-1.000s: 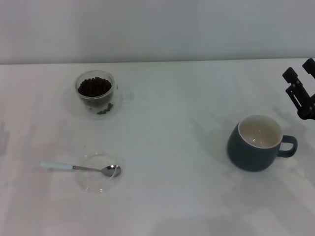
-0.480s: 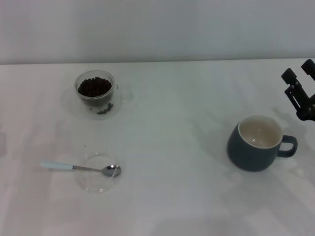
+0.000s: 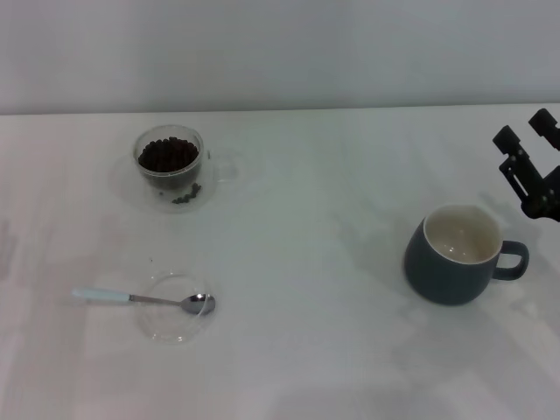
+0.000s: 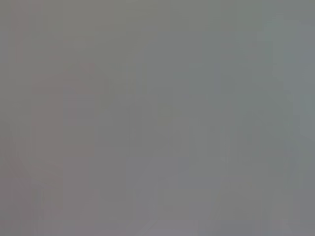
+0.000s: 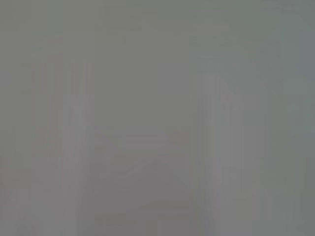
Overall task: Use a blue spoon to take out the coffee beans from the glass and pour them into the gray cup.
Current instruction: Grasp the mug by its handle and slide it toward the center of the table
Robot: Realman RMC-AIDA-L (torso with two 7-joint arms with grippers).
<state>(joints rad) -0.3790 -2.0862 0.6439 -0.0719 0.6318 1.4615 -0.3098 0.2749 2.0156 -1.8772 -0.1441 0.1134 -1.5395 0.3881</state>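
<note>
The blue spoon (image 3: 140, 300) lies at the front left of the white table, its metal bowl resting in a shallow clear dish (image 3: 175, 308). Behind it stands the glass (image 3: 170, 166), holding a heap of coffee beans (image 3: 167, 155), with a few loose beans (image 3: 185, 196) at its foot. The gray cup (image 3: 454, 255) stands at the right, cream inside and without beans, handle pointing right. My right gripper (image 3: 525, 131) hovers open at the right edge, behind and right of the cup. The left gripper is out of view. Both wrist views show only plain grey.
The white table (image 3: 306, 219) stretches between the glass and the gray cup. A pale wall (image 3: 280, 52) rises behind the table's far edge.
My right gripper has drifted slightly left and nearer the front. The spoon, glass and cup have not moved.
</note>
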